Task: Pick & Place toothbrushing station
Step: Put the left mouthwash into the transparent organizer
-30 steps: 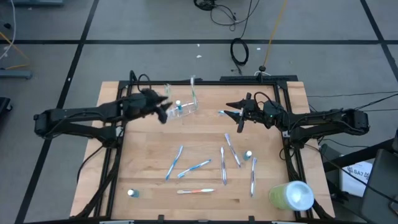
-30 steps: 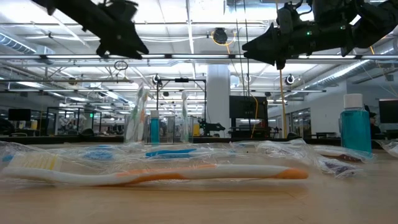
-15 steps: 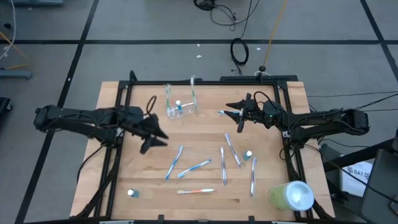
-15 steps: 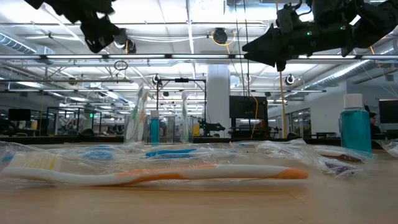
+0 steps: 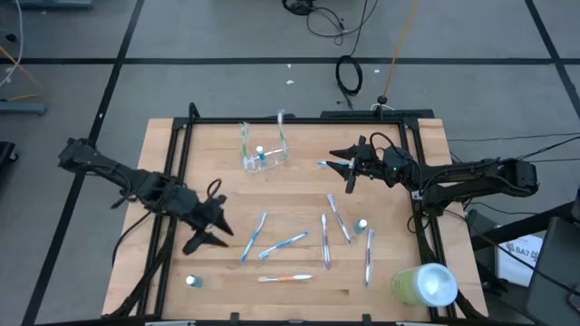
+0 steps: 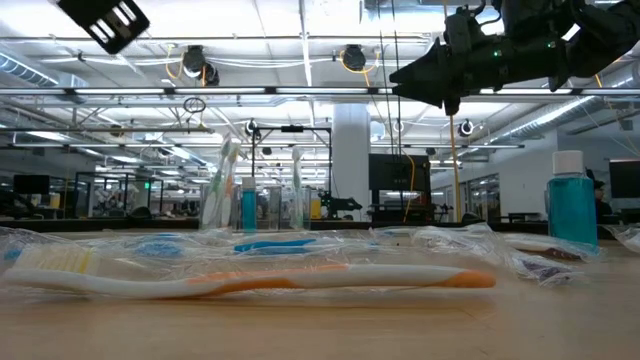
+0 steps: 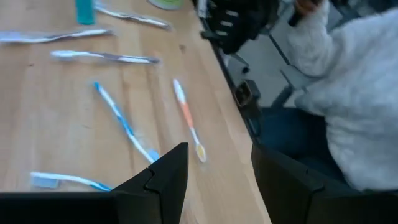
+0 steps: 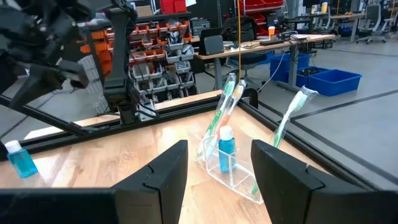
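Left end effector (image 5: 210, 234), fingers parted and empty, has withdrawn from the cup (image 5: 264, 159) toward the desk (image 5: 290, 281) front-left. Right end effector (image 5: 345, 170), parted, empty, remains right of the cup. Toothbrushes (image 5: 283, 244) lie unmoved.

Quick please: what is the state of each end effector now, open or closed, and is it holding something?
Left end effector: open, holding nothing, above the table.
Right end effector: open, holding nothing.

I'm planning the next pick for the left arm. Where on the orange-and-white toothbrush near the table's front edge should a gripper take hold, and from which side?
Grip the orange toothbrush at mid-handle, coming straight down from above. It lies flat on the table, apart from the other brushes, so fingers closing across its thin width should fit. The left gripper, open, is the nearer one.
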